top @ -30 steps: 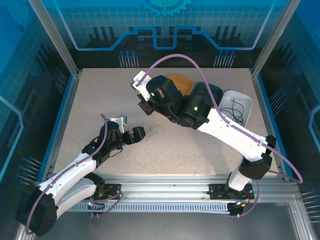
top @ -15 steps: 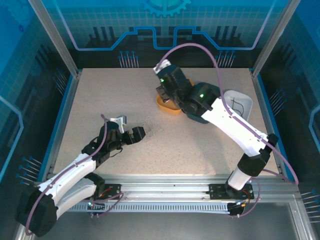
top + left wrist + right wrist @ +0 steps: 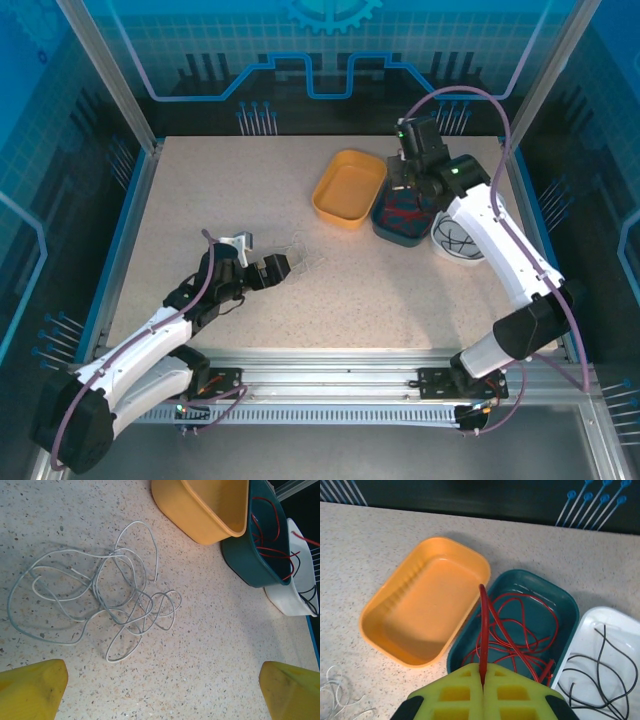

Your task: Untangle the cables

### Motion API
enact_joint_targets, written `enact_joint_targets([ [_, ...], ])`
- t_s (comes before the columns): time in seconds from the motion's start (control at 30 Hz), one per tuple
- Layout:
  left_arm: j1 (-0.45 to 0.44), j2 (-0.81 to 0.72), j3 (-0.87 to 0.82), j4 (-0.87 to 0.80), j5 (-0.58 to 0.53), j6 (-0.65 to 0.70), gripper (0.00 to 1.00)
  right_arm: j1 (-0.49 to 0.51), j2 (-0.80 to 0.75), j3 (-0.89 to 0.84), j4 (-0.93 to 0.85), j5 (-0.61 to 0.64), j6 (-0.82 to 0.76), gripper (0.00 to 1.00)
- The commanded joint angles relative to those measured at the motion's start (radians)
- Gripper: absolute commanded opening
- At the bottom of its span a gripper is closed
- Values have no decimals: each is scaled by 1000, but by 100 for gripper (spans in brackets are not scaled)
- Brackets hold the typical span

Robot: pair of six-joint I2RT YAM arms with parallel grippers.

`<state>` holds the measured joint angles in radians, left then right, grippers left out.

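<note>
Viewed from above, a speckled table (image 3: 220,200) held three bins side by side, running from 1 o'clock to 3 o'clock of its middle: an orange bin (image 3: 420,610), a teal bin (image 3: 530,574) and a white bin (image 3: 600,611). The red cables (image 3: 512,630) lay coiled inside the teal bin. The right gripper (image 3: 483,674) hovered above that bin with its yellow fingers pressed together, pinching one strand of the red cables, which rose straight from the coil to the fingertips. The black cables (image 3: 592,671) lay loose in the white bin. The white cables (image 3: 107,592) formed a loose tangle of overlapping loops flat on the table, just short of its middle toward 8 o'clock and well apart from the bins. The left gripper (image 3: 162,685) sat low at 8 o'clock with its fingers spread wide, near the white cables but not touching them.
</note>
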<state>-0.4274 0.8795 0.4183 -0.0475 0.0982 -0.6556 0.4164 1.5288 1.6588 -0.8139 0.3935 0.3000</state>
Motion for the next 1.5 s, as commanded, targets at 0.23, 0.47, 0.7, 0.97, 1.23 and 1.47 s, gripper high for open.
enact_joint_targets([
  [0.23, 6, -27, -2, -34, -20, -7, 99, -130, 66, -83, 109, -208, 39, 0],
  [0.47, 6, -44, -5, -50, -28, -8, 99, -153, 167, -70, 94, -268, 84, 0],
  [0.7, 7, -55, -8, -64, -34, -7, 99, -170, 276, -36, 35, -315, 119, 0],
  [0.97, 7, -61, -12, -61, -32, -9, 99, -181, 385, 1, 9, -256, 132, 1],
  [1.23, 8, -63, -13, -66, -33, -9, 99, -176, 449, 2, 65, -172, 120, 7],
  [1.47, 8, -68, -9, -67, -36, -10, 99, -148, 424, 7, 56, -200, 95, 28],
])
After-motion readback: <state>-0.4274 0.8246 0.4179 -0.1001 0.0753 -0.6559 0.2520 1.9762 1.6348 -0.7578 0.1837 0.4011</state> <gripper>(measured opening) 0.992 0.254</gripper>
